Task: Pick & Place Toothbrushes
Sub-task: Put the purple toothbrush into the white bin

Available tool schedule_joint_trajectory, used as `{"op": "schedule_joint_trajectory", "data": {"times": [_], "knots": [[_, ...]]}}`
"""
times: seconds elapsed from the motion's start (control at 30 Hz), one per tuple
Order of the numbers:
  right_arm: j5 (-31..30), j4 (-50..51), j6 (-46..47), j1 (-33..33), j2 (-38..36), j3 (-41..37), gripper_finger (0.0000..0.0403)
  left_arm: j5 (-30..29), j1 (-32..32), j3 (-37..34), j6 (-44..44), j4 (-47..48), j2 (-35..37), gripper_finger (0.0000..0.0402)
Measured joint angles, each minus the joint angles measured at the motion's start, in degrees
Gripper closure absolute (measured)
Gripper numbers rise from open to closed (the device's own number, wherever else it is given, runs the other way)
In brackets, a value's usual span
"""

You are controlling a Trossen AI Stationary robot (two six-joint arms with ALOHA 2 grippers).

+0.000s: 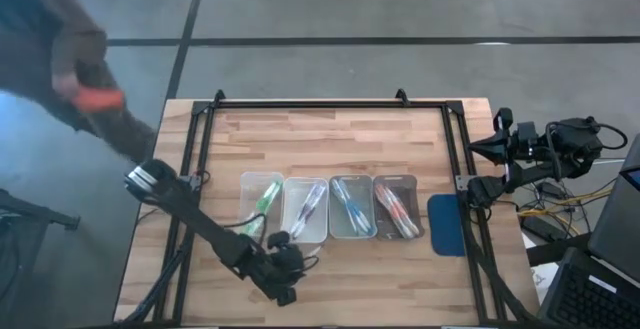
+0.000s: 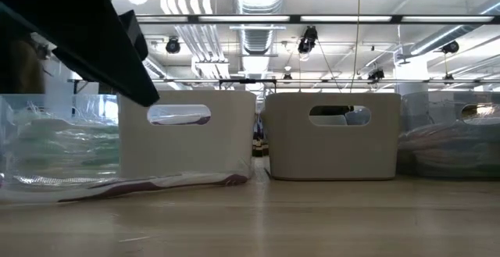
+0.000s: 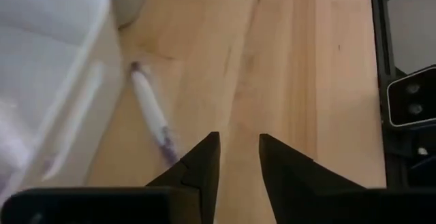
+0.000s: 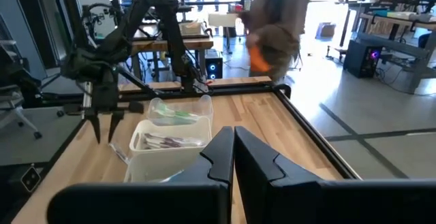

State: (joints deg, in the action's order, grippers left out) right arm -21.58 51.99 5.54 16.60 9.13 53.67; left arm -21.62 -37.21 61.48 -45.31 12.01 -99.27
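Item: loose purple toothbrush [image 3: 151, 114], wrapped, lying flat on the bare worktop [image 1: 330, 124] just outside the second tray from the left [image 1: 305, 210]. In the high view it sits off that tray's 6 o'clock edge, under my left gripper [image 1: 283, 269]; not yet held.

Left fingers [image 3: 201, 161]: parted with a plain gap between them, nothing inside it. The brush's purple end lies just beside one tip, outside the gap.

Right gripper [image 4: 234, 146]: parked off the worktop's 3 o'clock side, fingers pressed together on nothing.

Stock already sorted, left to right in the high view: green toothbrushes [image 1: 266, 198] in the first tray, purple toothbrushes [image 1: 309, 207] in the second, blue ones [image 1: 350, 207] in the third tray [image 1: 352, 209], red-pink ones [image 1: 396, 211] in the fourth tray [image 1: 397, 207].

Handling note, my judgement: I should shift sideways until the brush lies between my tips, turn to cross its length, come down to the wood, close mid-shaft, lift clear of the tray wall, and place it among the purple lot. The wrapping looks slippery, so a centred grip matters.

Also present: a blue pad [image 1: 445, 224] at 3 o'clock of the trays; a person [image 4: 276, 20] beyond the left edge holding something orange.

Markings: no brand, label or writing legible anywhere.
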Motion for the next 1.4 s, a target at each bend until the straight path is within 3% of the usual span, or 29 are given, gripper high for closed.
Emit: {"op": "schedule_joint_trajectory", "data": {"times": [0.17,0.43,0.83,1.4], "knots": [[0.00,0.00,0.16,0.00,0.00,0.00,0.0394,0.37,-0.02,5.20,-0.90,3.35,-4.70,0.0301],[0.00,0.01,0.02,0.00,0.00,0.00,0.0394,-4.24,0.17,12.57,-13.14,22.33,-9.48,0.0317],[0.04,0.00,0.24,-0.01,0.00,0.00,0.0394,-2.99,1.03,12.41,-14.79,22.15,-11.76,0.0317],[0.04,0.01,0.02,-0.01,0.00,0.00,0.0394,5.51,0.98,12.41,-9.68,19.73,-11.95,0.0320]]}}
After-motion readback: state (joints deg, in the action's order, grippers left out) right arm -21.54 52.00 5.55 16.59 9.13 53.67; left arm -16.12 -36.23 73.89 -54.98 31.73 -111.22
